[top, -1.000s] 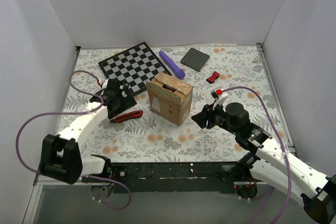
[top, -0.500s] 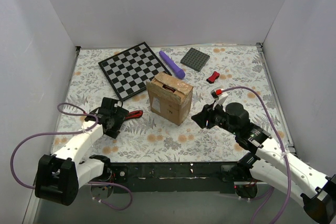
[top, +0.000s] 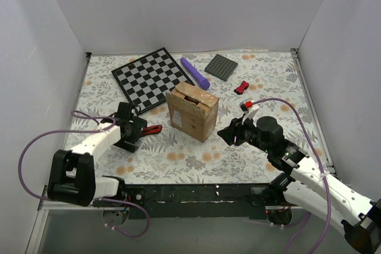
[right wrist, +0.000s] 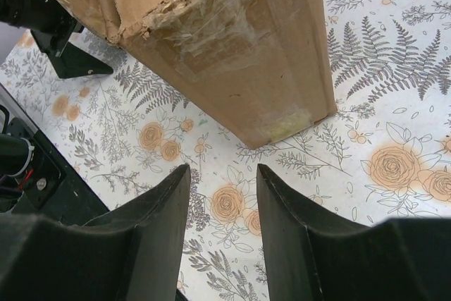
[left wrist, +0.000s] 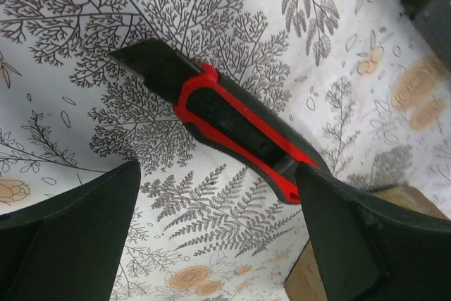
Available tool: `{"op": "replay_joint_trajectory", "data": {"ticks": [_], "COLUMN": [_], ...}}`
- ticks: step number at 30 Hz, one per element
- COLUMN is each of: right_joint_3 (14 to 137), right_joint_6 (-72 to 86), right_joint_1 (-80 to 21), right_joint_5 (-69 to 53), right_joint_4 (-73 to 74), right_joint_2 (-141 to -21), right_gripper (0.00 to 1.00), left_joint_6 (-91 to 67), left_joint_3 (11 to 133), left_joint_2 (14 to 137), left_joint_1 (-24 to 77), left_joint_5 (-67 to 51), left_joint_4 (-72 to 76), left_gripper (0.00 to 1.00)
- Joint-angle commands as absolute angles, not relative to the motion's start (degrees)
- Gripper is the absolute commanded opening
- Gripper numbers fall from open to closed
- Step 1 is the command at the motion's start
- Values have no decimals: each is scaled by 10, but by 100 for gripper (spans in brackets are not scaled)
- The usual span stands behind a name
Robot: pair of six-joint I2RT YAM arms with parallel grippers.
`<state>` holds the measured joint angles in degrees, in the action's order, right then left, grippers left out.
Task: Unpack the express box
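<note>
The express box (top: 192, 113) is seen standing near the middle of the flowered table (top: 268, 81), between the two arms.

Shiny tape and a ragged cardboard edge are seen at its top, and a dark gap is seen there. The right claw (top: 226, 133) is held raised, just beside the box's right side, with its fingers partly apart and nothing between them. The left claw (top: 134, 130) is spread wide and nothing is pinched. A red and black knife (top: 150, 129) is seen lying flat on the table under it. Behind the box, a chessboard (top: 147, 75), a purple stick (top: 195, 72), a dark grey plate (top: 221, 66) and a small red thing (top: 241, 87) are laid out.
</note>
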<state>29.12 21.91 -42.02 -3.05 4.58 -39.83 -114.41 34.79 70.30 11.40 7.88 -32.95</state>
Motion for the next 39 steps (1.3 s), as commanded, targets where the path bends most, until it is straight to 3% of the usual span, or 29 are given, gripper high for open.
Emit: {"op": "replay_joint_trajectory", "data": {"ticks": [1,4,13,18,23,27,39], "right_joint_3": [316,317,326,320,314,310,314], "right_joint_6": [225,226,224,227,229,233,234], "right_joint_1": [-422,-421,-422,-422,-421,-422,-422], "right_joint_5": [-39,-44,-47,-48,-46,-43,-38], "right_joint_4": [25,22,30,30,31,29,39], "right_joint_2": [-403,-405,-410,-410,-403,-403,-394], "right_gripper": [49,50,49,49,49,49,49], "left_joint_6": [-1435,-1454,-1475,-1456,-1426,-1411,-1413], "left_joint_3": [436,474,473,440,465,497,497], "left_joint_2": [794,855,881,869,834,811,864], "left_joint_1": [98,97,85,77,69,69,61], "left_joint_5": [81,76,72,80,92,89,55], "left_joint_4": [-478,-520,-489,-461,-460,-467,-441], "left_gripper": [94,93,88,77,89,94,93]}}
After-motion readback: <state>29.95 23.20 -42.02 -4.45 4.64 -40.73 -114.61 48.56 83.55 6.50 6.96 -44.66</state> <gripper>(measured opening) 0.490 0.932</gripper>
